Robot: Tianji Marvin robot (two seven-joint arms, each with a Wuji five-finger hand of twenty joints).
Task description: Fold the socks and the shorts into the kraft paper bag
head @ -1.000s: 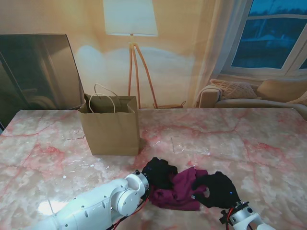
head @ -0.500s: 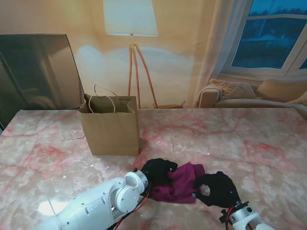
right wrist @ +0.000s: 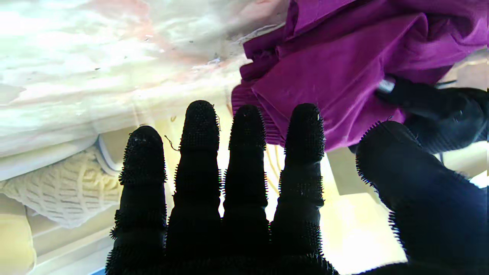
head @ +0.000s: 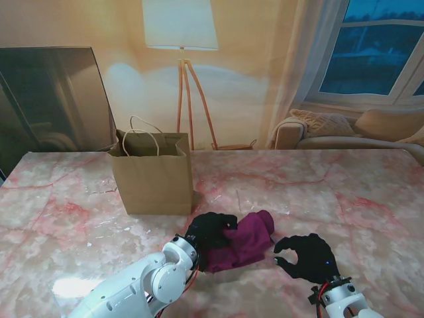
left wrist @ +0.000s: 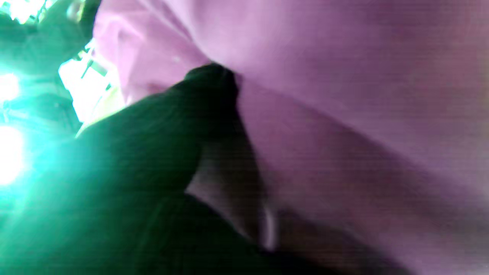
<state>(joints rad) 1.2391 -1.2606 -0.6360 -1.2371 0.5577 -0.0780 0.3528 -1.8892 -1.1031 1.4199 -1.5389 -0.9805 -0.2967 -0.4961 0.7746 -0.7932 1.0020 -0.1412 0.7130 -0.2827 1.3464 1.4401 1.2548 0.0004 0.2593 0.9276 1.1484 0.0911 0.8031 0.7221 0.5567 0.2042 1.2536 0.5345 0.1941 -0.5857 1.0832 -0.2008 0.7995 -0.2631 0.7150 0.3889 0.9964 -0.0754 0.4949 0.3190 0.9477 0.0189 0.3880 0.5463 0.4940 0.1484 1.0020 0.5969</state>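
Observation:
The purple shorts [head: 244, 242] hang bunched just off the marble table, a little nearer to me than the kraft paper bag [head: 152, 174]. My left hand [head: 209, 230] in its black glove is shut on their left end; purple cloth [left wrist: 344, 114] fills the left wrist view against a dark finger [left wrist: 206, 95]. My right hand [head: 308, 257] sits apart to the right of the shorts, open, its fingers [right wrist: 244, 152] spread with the purple cloth [right wrist: 344, 61] beyond them. No socks can be made out.
The bag stands upright and open, handles up, at the table's [head: 344, 192] middle left. A floor lamp [head: 180, 26], a dark screen [head: 53, 99] and a sofa [head: 344, 129] stand beyond the far edge.
My left hand has lifted and carried the shorts up and toward the bag. My right hand has let go of them and stayed back, its fingers now apart.

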